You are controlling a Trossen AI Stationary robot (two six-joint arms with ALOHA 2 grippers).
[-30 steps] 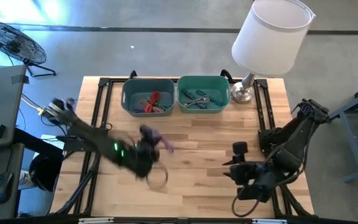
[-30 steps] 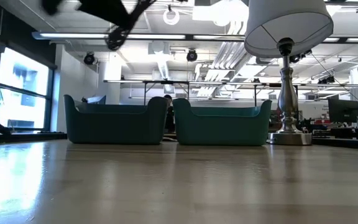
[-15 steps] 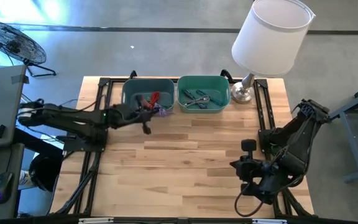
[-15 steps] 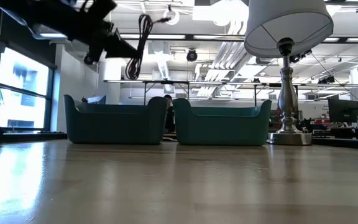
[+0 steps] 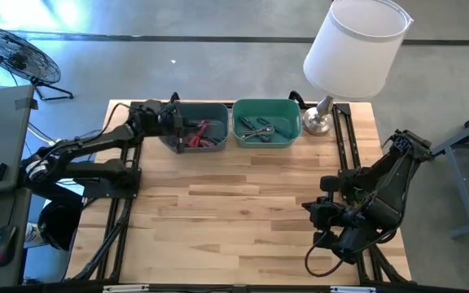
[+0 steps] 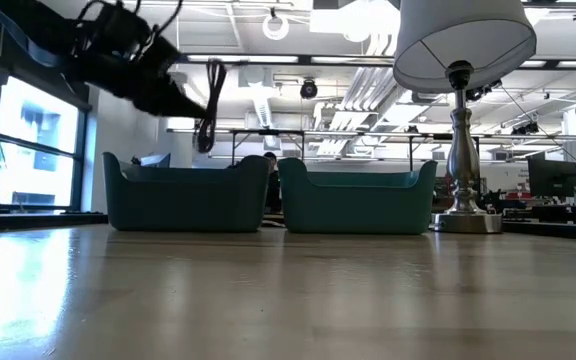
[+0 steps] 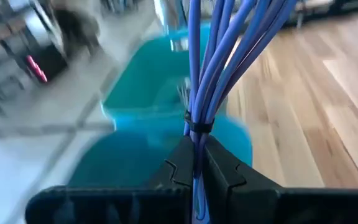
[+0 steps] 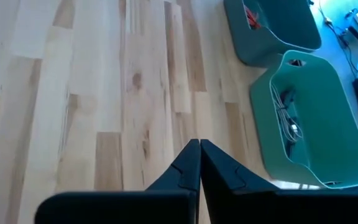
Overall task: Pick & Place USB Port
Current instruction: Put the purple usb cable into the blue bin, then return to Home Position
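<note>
A: How far along is it?

B: Nearly placed, I'd judge. The left gripper (image 5: 179, 129) is clamped on a bundled cable (image 7: 205, 74) and hangs over the left bin (image 5: 218, 111), which already holds red and purple cables. Lowering and letting go are left.

A: And the other arm?

B: The right gripper (image 8: 199, 163) is closed with nothing in it, parked over the table (image 5: 243, 212) near the right edge.

A: Which view tells most?

B: The left wrist view shows the fingers pinching the cable at its tie, hidden from above. The low view shows the cable (image 6: 208, 105) dangling clear above the bin rim (image 6: 183, 175). The high and right wrist views show the bins' contents.
</note>
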